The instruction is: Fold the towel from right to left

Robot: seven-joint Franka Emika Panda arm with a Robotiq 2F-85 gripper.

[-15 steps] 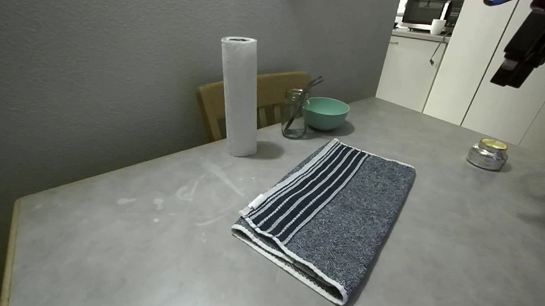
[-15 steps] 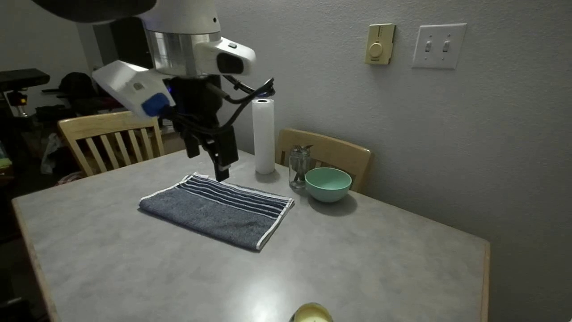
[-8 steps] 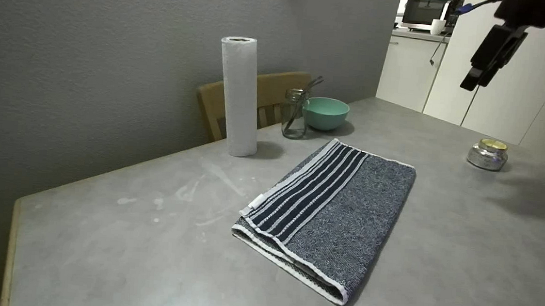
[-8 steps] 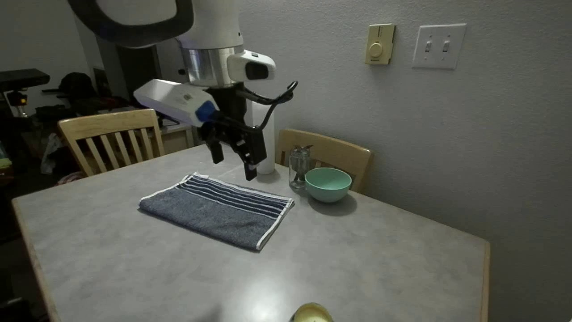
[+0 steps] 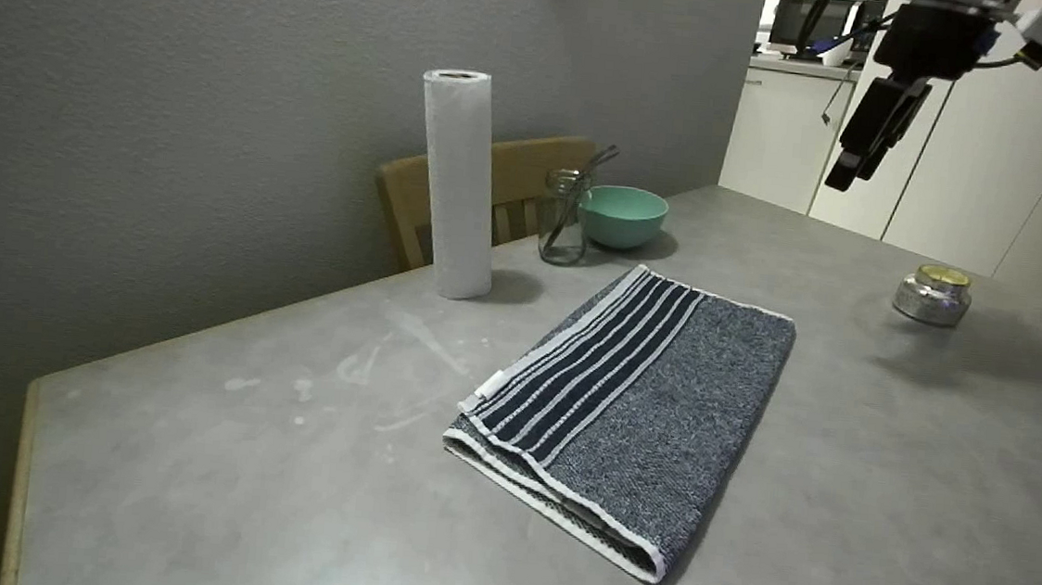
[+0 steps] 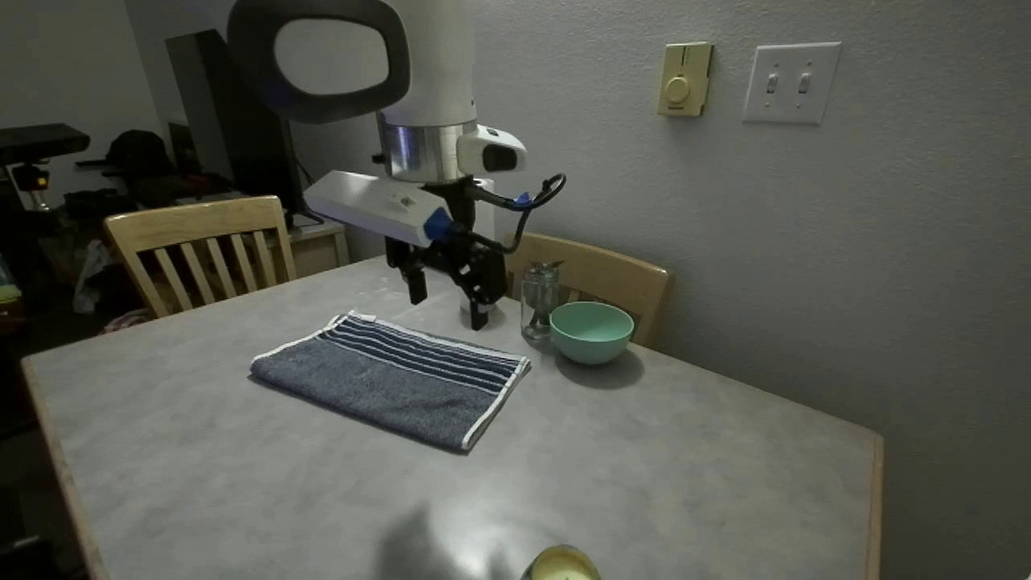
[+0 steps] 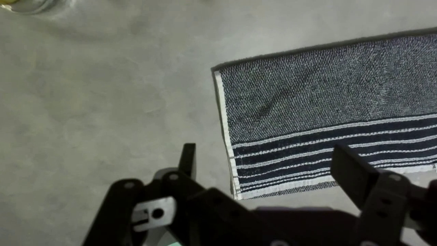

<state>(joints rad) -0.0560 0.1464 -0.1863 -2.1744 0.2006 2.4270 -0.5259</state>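
On the grey desk [image 5: 217, 492], the dark grey towel [image 5: 690, 390] lies flat and doubled over, with its fold along the right side in an exterior view and its band of dark and white stripes along the left. Its white-edged layers gape slightly at the near end. The black fingers [image 7: 353, 176] hang above the desk, spread wide apart, clear of the cloth and with nothing in their hold. In the wrist view one of them hides part of the striped band, while the other is seen over the desk, left of the towel.

In an exterior view, an upright white paper roll [image 5: 458, 185] stands to the left of the towel's far end, near the desk's left edge. To the right of the roll and farther off, a clear glass jar [image 5: 554, 223] holding utensils [image 5: 599, 160] stands just beside a green bowl [image 5: 624, 219]; whether the two touch I cannot tell. Right of the towel, well apart from it, sits a squat silvery jar [image 5: 932, 299], yellow at the mouth. Behind the roll rises the back of a wooden chair [image 5: 540, 168]. On the wall [image 6: 685, 201] to the right, in an exterior view, is a white switch plate [image 6: 791, 83].
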